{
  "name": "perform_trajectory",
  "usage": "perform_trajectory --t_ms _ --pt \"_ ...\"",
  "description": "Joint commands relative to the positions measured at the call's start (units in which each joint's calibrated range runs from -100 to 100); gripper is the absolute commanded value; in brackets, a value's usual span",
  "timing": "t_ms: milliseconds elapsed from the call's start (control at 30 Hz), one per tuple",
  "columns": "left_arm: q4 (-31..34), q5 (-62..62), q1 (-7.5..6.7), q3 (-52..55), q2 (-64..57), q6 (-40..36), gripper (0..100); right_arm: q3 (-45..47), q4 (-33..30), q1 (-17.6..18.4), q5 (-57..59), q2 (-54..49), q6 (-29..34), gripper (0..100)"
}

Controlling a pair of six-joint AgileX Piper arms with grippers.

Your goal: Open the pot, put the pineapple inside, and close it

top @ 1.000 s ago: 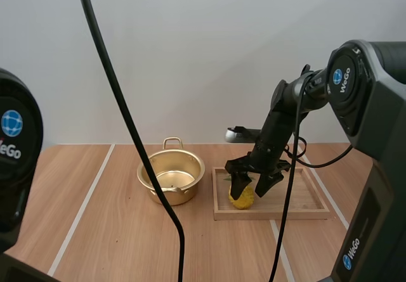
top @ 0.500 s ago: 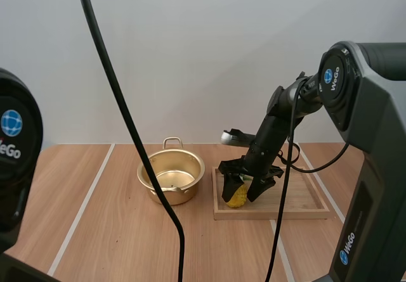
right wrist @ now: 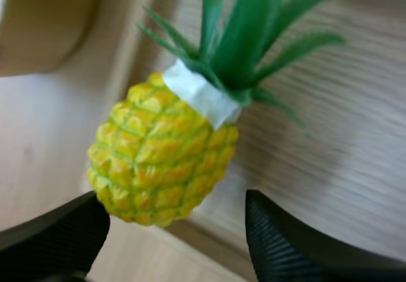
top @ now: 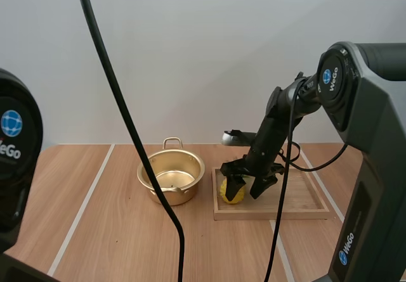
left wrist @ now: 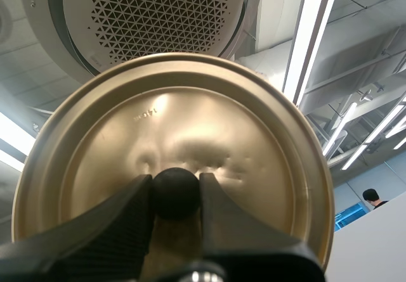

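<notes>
**Lid off, pineapple not picked up yet**

My left gripper (left wrist: 176,190) is clamped on the black knob (left wrist: 176,193) of the lid (left wrist: 171,123) and holds the lid up in the air. So I think the first job is done. The pot (top: 171,174) sits open on the table (top: 95,231), and I see nothing in it. Just right of the pot is the tray (top: 304,201). The pineapple (top: 231,193) lies at the tray's left end, close to the pot. My right gripper (top: 247,187) is down over the pineapple with its fingers apart, one on each side, not squeezing it. Here is what I think is left. I close on the pineapple, lift it, carry it over to the pot and drop it in. Then I put the lid on.
</notes>
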Motion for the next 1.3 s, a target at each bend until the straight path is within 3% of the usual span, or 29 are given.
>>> perform_trajectory --t_ms 0,133,367,600,1267 --pt "-0.1 -1.7 -0.17 0.0 0.0 0.0 0 0.3 -6.6 0.0 -4.5 -0.4 4.0 100" --pt "-0.1 -1.6 -0.17 0.0 0.0 0.0 0 0.3 -6.9 0.0 -4.3 -0.5 4.2 100" --pt "-0.1 -1.6 -0.17 0.0 0.0 0.0 0 0.0 -1.0 0.0 -2.5 -5.1 -1.6 100" --pt "-0.3 -1.6 -0.17 0.0 0.0 0.0 0 0.0 -4.8 0.0 -6.0 -7.7 -2.1 100" --pt "-0.3 1.0 -0.17 0.0 0.0 0.0 0 0.0 -2.2 1.5 -6.3 -3.4 -4.7 100"
